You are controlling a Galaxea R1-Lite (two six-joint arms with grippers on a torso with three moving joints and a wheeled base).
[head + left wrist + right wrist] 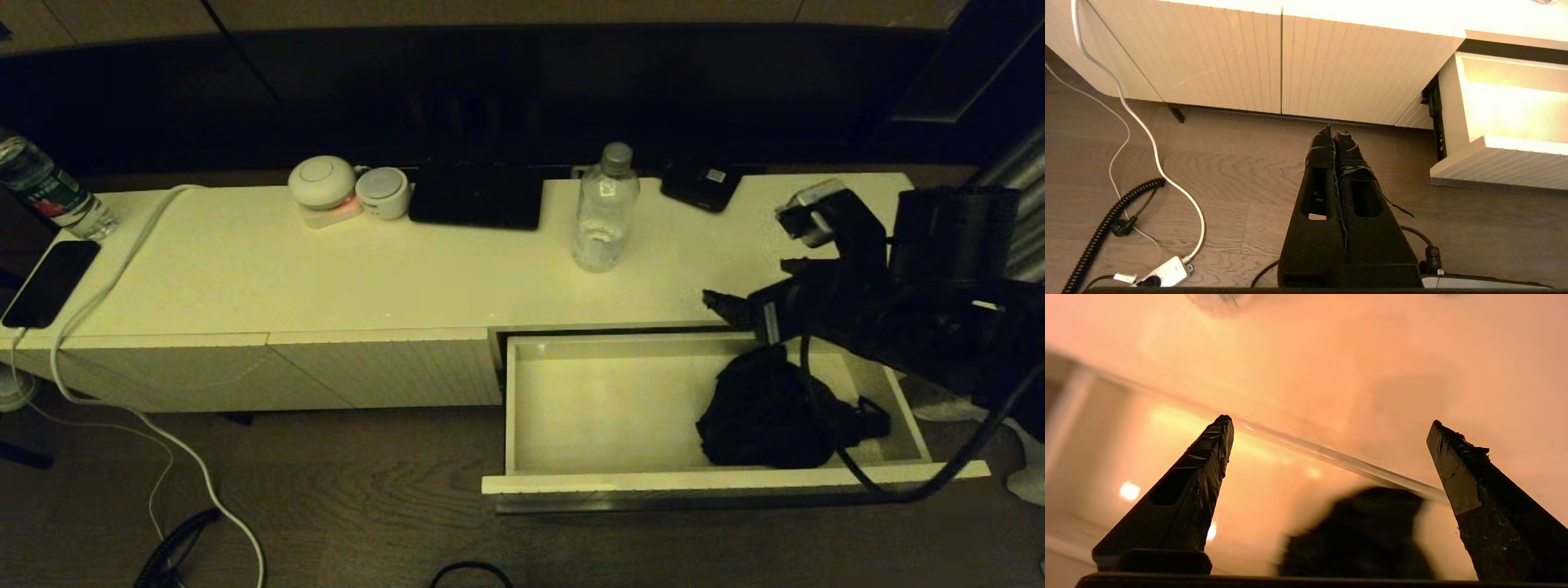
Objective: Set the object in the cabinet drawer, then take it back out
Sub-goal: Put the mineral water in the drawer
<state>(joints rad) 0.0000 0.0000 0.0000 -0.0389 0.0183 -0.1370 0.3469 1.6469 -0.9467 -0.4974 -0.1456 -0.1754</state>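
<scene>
The cabinet drawer (653, 483) is pulled out at the right end of the long cream-white cabinet (367, 269). A crumpled black object (767, 412) lies in the drawer's right half. My right gripper (735, 309) hovers over the drawer's back edge just above the object, open and holding nothing. In the right wrist view the fingers (1208, 457) stand wide apart around the right gripper's middle (1331, 421), with the black object (1363, 535) blurred below them. My left gripper (1336, 132) hangs low over the floor in front of the ribbed cabinet panels (1310, 61), shut and empty, left of the drawer front (1498, 171).
On the cabinet top stand a clear water bottle (606, 208), a flat black slab (478, 196), two round white devices (322, 184), a small black device (700, 188), a phone (49, 282) and another bottle (45, 192). A white cable (106, 286) drops to the floor, near a power strip (1167, 273).
</scene>
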